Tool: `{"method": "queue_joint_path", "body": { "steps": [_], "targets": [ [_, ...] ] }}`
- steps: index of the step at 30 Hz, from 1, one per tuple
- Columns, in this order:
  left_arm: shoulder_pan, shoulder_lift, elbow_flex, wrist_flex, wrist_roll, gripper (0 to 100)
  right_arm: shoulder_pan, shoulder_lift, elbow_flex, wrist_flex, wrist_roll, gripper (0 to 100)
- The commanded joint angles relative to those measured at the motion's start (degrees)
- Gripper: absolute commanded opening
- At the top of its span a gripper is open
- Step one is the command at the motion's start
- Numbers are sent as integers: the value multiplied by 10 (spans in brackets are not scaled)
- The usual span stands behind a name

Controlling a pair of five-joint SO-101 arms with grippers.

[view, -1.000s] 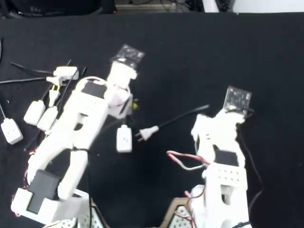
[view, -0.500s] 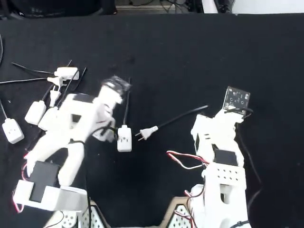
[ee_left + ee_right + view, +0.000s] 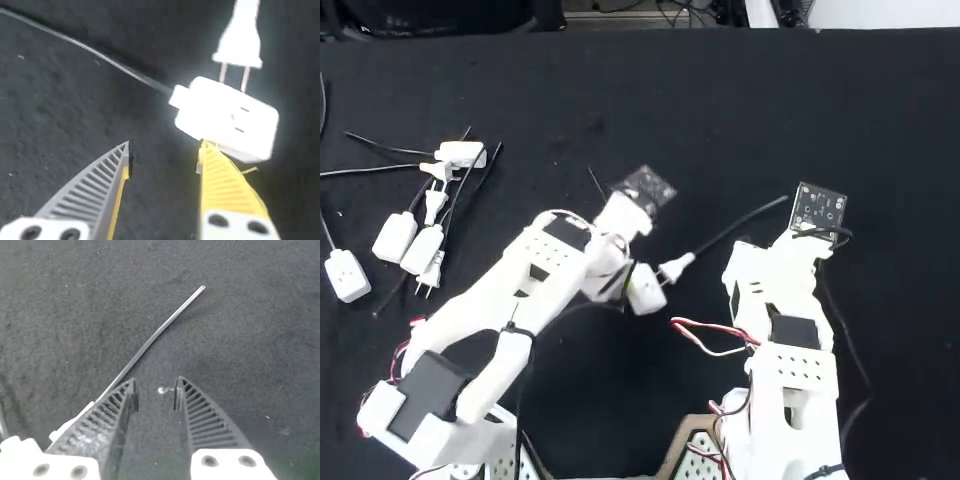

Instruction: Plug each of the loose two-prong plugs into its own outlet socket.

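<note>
Two-prong plug (image 3: pixel 240 37) lies just beyond the left pincer (image 3: pixel 162 150), prongs against the outlet socket (image 3: pixel 225 117), which touches one finger of its spread, empty jaws. Best to grip the socket squarely and turn its slots toward the prongs. The right pincer (image 3: pixel 155 387), also spread, hovers over the cable (image 3: pixel 155 337).
</note>
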Motion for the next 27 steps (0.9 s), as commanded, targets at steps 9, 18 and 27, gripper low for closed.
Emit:
{"method": "queue_joint_path", "body": {
  "steps": [9, 18, 27],
  "targets": [
    [-13, 66, -37, -239, 111, 224, 9, -15, -36, -15, -4, 121],
    [-118, 124, -135, -144, 114, 227, 7, -15, -36, -15, -4, 121],
    [-145, 195, -138, -110, 115, 223, 7, -15, -36, -15, -4, 121]
  ]
}}
